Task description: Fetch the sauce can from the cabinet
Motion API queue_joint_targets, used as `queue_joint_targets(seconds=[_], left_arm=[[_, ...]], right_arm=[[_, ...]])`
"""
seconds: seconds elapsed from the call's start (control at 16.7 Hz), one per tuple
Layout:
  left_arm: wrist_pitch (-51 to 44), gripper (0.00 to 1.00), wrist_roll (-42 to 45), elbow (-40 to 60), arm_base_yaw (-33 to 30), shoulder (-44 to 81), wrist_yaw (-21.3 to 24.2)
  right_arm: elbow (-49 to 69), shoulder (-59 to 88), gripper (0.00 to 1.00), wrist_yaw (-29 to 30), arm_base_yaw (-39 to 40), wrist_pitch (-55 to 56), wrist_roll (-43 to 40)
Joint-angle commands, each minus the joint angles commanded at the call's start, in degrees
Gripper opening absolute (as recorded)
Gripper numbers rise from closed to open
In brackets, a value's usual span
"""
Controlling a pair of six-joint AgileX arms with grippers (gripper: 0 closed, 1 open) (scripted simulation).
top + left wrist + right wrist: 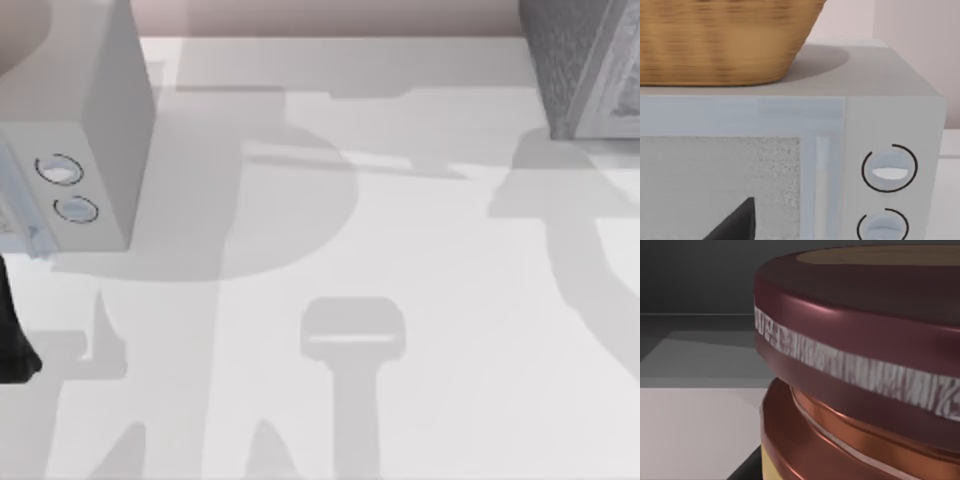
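The sauce can (860, 365) is very close in the right wrist view: a dark maroon lid with a pale patterned band over a coppery amber body. It stands on a pale floor with dark walls behind it. A dark bit of my right gripper (747, 469) shows beside the can's base. The cabinet (585, 65), dark grey and speckled with a lighter front panel, stands at the table's far right corner in the top view. My left arm (15, 330) is at the left edge, and a dark part of my left gripper (737, 222) faces the pale box.
A pale grey box with two round dials (70, 190) stands at the far left of the white table (400, 250). A woven basket (725, 40) sits on top of the pale grey box (890, 115). Arm shadows cross the tabletop.
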Motion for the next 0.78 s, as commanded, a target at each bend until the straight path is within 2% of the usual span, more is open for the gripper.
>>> queue_joint_targets(seconds=[0.48,0.78], left_arm=[[0.0,1.0,0.0,0.0,0.0,0.0,0.0],[0.0,1.0,0.0,0.0,0.0,0.0,0.0]], right_arm=[[-53.63,-31.46,0.0,-18.16,-17.68,17.88,-0.21],[-77.03,-47.74,0.0,-27.89,-27.01,27.03,-0.37]])
